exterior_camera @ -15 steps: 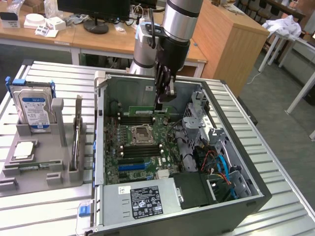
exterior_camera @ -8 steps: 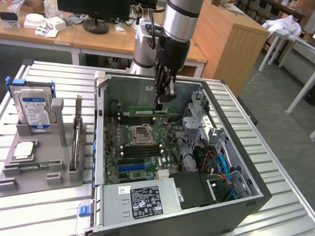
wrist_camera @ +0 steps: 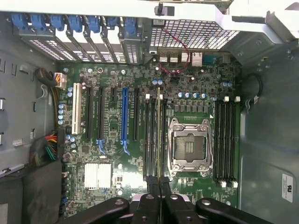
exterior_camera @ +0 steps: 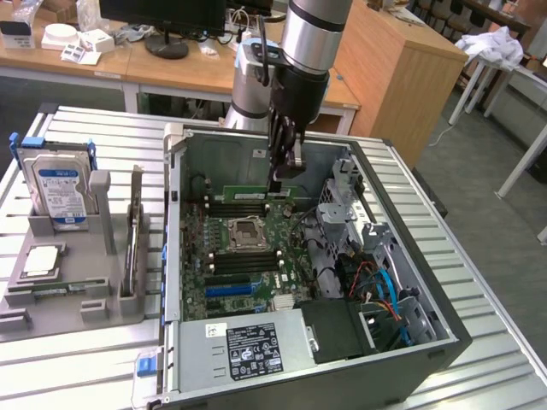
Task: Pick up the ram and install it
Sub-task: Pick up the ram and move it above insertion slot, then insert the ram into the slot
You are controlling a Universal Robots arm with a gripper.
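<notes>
- One silver-and-grey robot arm (exterior_camera: 306, 38) reaches straight down into the open dark-grey computer case (exterior_camera: 444, 333), its wrist vertical.
- Its black pincer (exterior_camera: 278, 178) is nipped narrow on the ram (exterior_camera: 248, 195), a long, thin green circuit-board stick standing on its long edge.
- In the wrist view the pincer (wrist_camera: 159, 186) holds the ram (wrist_camera: 159, 140) edge-on. The stick runs in line with the black memory slots (wrist_camera: 150, 140), just beside the square silver processor socket (wrist_camera: 189, 144). I cannot tell whether it is seated.
- A grey metal drive cage (exterior_camera: 342, 209) stands near the pincer, on the exterior view's right.
- Outside the case, on the slatted metal worktop (exterior_camera: 77, 367), a grey holder (exterior_camera: 98, 295) carries a silver hard drive with a blue label (exterior_camera: 58, 192). A small square silver chip (exterior_camera: 41, 260) sits in the same holder.
</notes>
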